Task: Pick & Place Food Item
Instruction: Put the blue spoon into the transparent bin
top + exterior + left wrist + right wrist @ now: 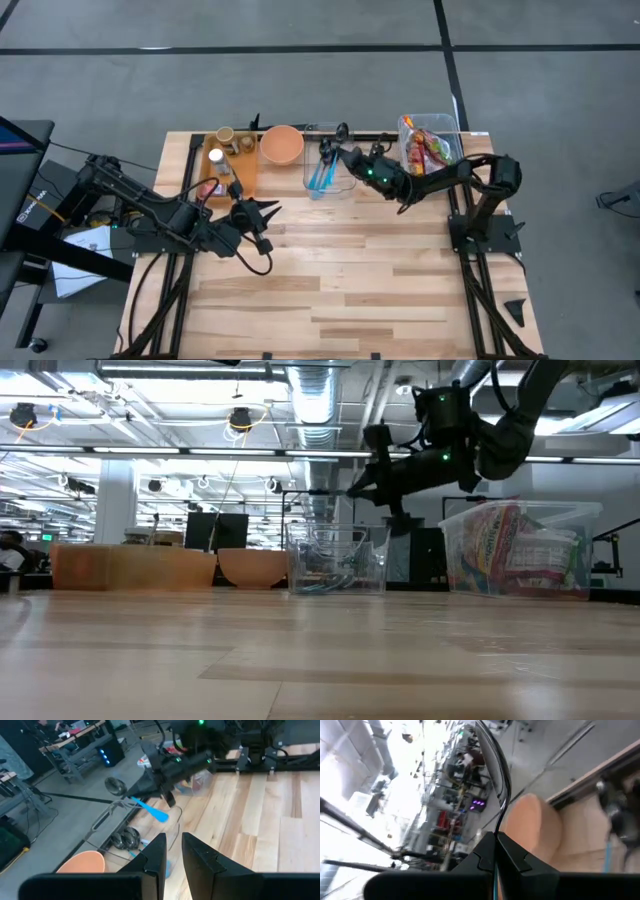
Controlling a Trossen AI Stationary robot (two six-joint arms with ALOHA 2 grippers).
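1. At the table's left edge, the left gripper (pixel 262 214) is seen high over the bare wood, well apart from the containers; its fingers (pixel 152 857) stand narrowly apart with nothing between them.
2. Behind it, along the far edge, a wooden board (pixel 232 160) with small cups and a salmon bowl (pixel 282 144) is set; nothing is seen in the bowl.
3. Just right of the bowl, a clear utensil bin (pixel 330 172) holds blue utensils and is not being touched.
4. Above that bin, the right gripper (pixel 340 146) is held up in the air, its fingers pressed together on a blue-handled spoon, whose round end shows in the left wrist view.
5. At the far right, the clear food bin (pixel 430 142) is still filled with bright snack packets (pixel 515 550); the task's food item is judged to lie there, unpicked.
6. The task is judged to be at an early stage: no food has been lifted or placed, and both the pick and the placing are left.
7. Printing is seen on the packets, but no brand or word can be read.
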